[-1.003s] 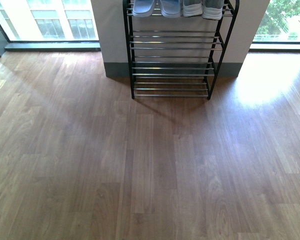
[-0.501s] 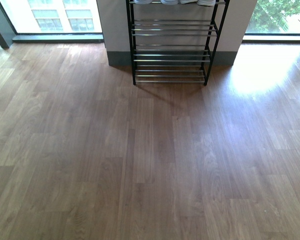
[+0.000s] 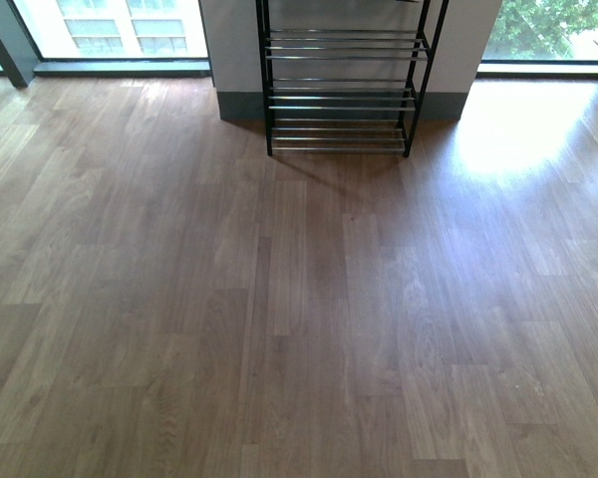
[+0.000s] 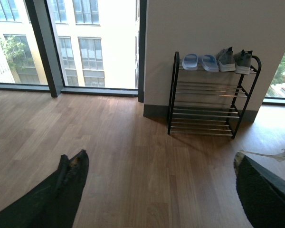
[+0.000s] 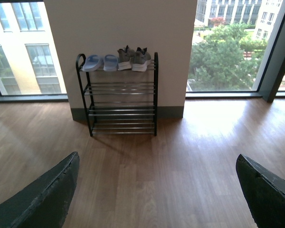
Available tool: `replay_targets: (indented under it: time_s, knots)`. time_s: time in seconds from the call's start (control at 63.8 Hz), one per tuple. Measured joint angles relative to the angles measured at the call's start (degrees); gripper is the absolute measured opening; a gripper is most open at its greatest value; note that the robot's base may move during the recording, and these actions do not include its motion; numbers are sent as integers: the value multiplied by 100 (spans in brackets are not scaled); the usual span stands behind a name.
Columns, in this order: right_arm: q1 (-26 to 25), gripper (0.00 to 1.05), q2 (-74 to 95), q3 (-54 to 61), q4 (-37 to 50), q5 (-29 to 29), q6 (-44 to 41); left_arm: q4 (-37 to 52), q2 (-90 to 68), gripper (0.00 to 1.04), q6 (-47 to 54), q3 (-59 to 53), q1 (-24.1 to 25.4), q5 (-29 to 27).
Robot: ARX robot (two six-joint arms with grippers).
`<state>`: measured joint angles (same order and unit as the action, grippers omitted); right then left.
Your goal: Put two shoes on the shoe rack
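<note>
The shoe rack [image 4: 204, 114], black-framed with silver bars, stands against a white wall pillar. On its top tier sit the shoes: a pair of pale blue slides [image 4: 190, 61] and, beside them, a pair of grey sneakers [image 4: 226, 60]. The right wrist view shows the same rack [image 5: 121, 111], slides [image 5: 91, 62] and sneakers [image 5: 141, 58]. The front view holds only the rack's lower tiers [image 3: 344, 100]; its top tier is cut off. My left gripper [image 4: 159, 156] and right gripper [image 5: 156, 159] are both open and hold nothing, over bare floor well short of the rack.
Wood-plank floor [image 3: 299, 319] stretches between me and the rack. The white pillar [image 5: 123, 28] has tall windows on both sides, with dark window posts [image 4: 40, 47] [image 5: 275, 52]. Sunlight glares on the floor at the right [image 3: 518, 129].
In the front view the rack has slid up toward the top edge and looks smaller. Its top tier with the shoes has left that view.
</note>
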<state>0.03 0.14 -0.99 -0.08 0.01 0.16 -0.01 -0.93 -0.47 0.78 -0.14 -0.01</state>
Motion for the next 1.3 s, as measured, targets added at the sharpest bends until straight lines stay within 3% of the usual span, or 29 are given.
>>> replay_targets:
  time_s: [1.3]
  knots:
    - [0, 96, 0, 0, 0, 2, 0, 0, 2, 95, 9, 0, 0, 2]
